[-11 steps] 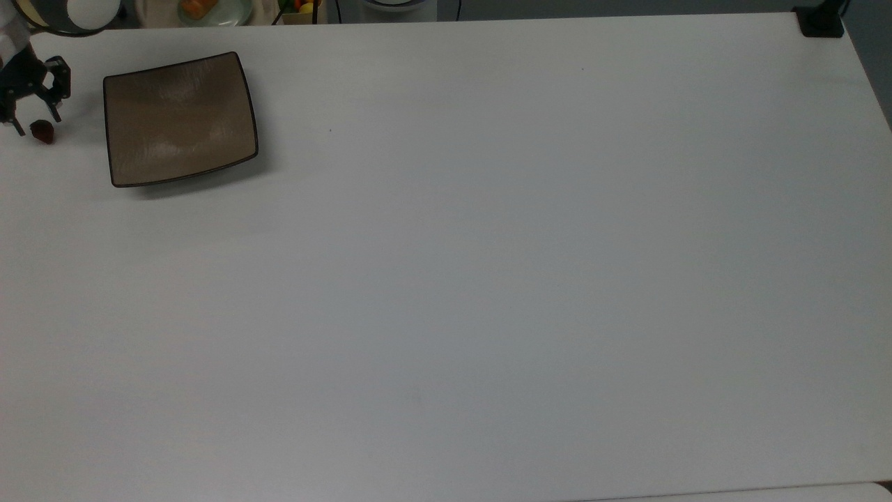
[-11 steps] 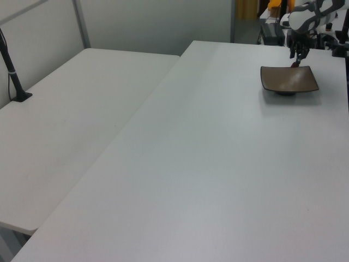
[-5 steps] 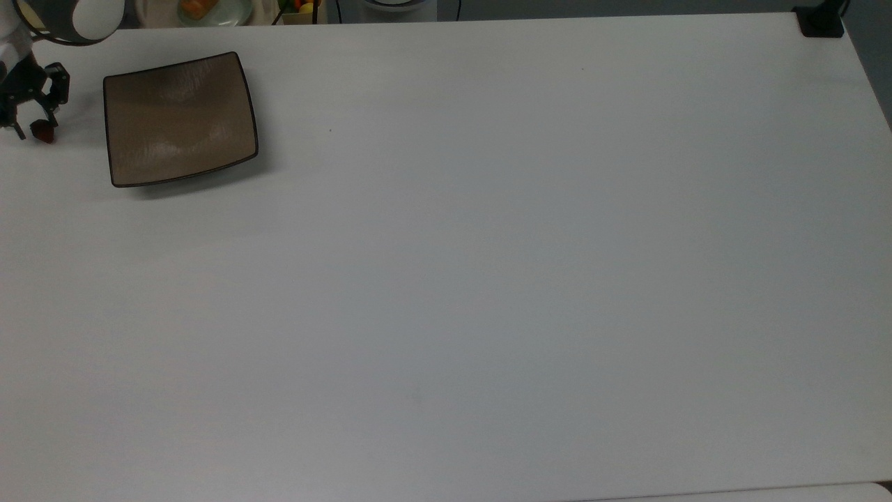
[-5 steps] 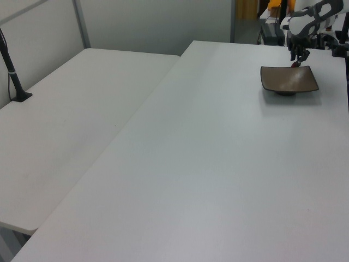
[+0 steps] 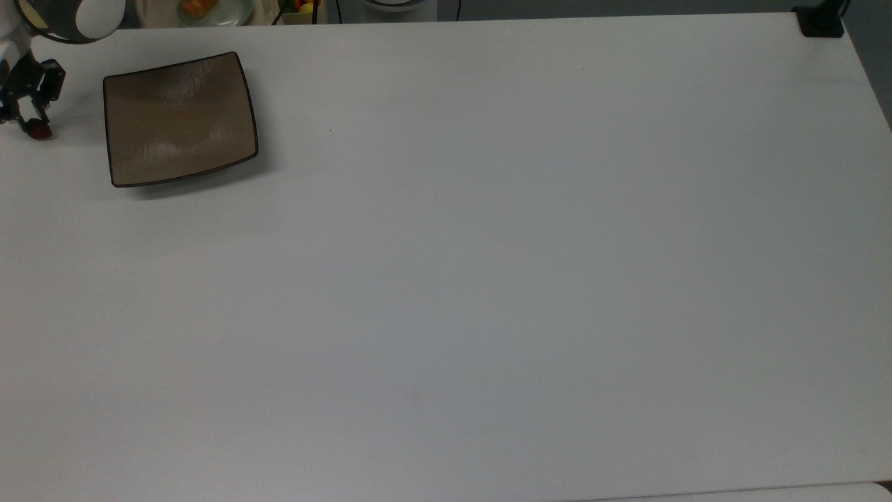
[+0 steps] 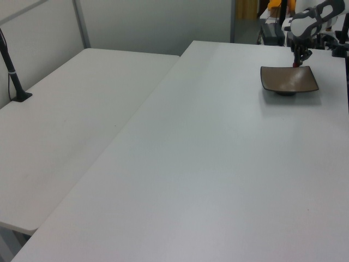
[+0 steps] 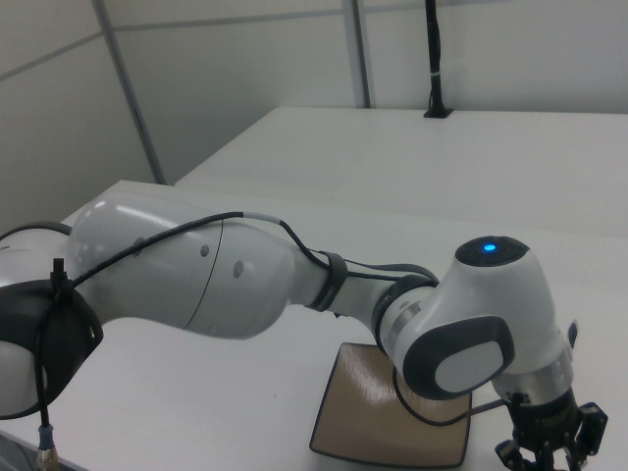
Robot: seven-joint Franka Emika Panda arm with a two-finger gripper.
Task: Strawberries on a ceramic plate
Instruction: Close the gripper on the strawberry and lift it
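Just one strawberry (image 5: 39,130), one ceramic plate (image 5: 180,118).

Soft even overhead light, faint shadow beside the ceramic plate (image 5: 180,118), slight glare

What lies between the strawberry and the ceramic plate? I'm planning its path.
Bare white table, in the top view, between strawberry and ceramic plate.

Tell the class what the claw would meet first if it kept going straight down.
The strawberry between its fingertips, then the table just under; the claw looks closed around it.
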